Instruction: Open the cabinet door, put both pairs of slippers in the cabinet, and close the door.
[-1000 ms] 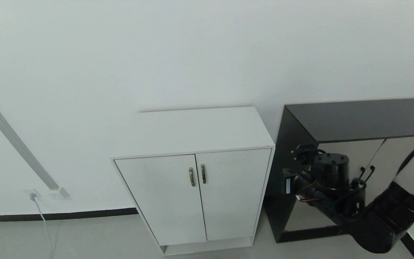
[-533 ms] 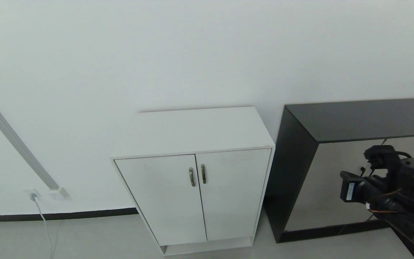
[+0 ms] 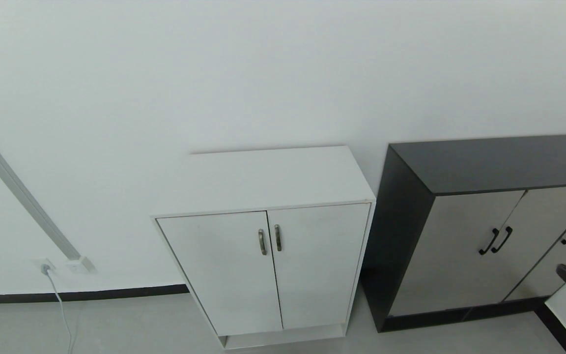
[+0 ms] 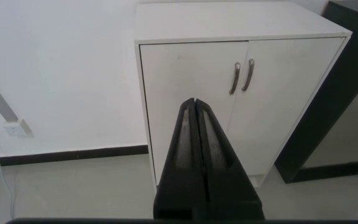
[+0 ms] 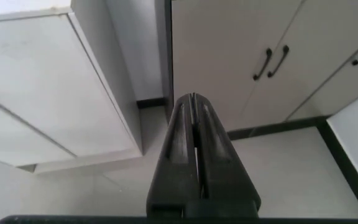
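Both end effectors (image 4: 194,102) (image 5: 192,98) closed, pointing forward.

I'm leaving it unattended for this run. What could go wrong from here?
1. The white cabinet's two handles sit close together, so a grab could catch the wrong one or both.
2. The left gripper and right gripper are both shut; unless one opens first, it would likely just bump a handle.
3. The dark cabinet stands right beside it, similar in build; an arm might go for the wrong cabinet.
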{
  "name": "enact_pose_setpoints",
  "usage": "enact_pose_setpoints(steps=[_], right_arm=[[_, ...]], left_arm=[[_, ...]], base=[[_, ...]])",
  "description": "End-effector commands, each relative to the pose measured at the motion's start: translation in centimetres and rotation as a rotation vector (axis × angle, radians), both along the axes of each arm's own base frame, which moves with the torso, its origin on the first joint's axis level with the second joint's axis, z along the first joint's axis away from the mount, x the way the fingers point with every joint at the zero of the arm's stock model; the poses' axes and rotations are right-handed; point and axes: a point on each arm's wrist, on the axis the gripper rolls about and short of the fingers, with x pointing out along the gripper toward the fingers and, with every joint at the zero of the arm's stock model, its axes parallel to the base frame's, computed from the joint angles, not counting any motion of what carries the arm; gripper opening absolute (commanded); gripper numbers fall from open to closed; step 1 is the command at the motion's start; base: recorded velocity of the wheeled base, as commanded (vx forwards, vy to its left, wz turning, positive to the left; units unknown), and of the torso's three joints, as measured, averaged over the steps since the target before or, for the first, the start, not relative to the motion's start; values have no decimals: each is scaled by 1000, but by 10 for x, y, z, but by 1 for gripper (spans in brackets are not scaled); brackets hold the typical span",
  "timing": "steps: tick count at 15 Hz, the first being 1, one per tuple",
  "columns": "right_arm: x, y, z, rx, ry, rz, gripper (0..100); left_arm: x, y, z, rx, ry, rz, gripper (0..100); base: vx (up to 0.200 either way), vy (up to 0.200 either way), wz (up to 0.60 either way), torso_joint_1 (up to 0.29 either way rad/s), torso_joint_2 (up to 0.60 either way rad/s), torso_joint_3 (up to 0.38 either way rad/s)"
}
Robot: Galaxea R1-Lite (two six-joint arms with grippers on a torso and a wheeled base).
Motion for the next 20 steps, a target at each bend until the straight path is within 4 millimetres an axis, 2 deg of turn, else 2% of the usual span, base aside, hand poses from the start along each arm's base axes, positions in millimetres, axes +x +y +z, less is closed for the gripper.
enact_pose_setpoints(steps=[1, 4, 7, 8, 10, 14, 20], right_arm=[[-60, -9, 14, 14, -93, 32, 0], [-100, -14, 16, 16, -42, 88, 0], [-121, -17, 11, 25, -113, 90, 0], [-125, -18, 1, 25, -103, 93, 0], [-128, -19, -25, 19, -52, 131, 0], [-127, -19, -54, 11, 23, 222, 0], [-130, -19, -62, 28, -42, 260, 0]], left_arm=[[0, 0, 0, 0, 1, 0, 0], [0, 0, 0, 0, 1, 0, 0], [0, 0, 0, -1, 1, 0, 0], [0, 0, 0, -1, 1, 0, 0], [0, 0, 0, -1, 1, 0, 0], [0, 0, 0, -1, 1, 0, 0], [0, 0, 0, -1, 1, 0, 0]], base=[[0, 0, 0, 0, 0, 0], [0, 0, 0, 0, 0, 0], [0, 0, 0, 0, 0, 0], [0, 0, 0, 0, 0, 0], [0, 0, 0, 0, 0, 0], [0, 0, 0, 0, 0, 0], [0, 0, 0, 0, 0, 0]])
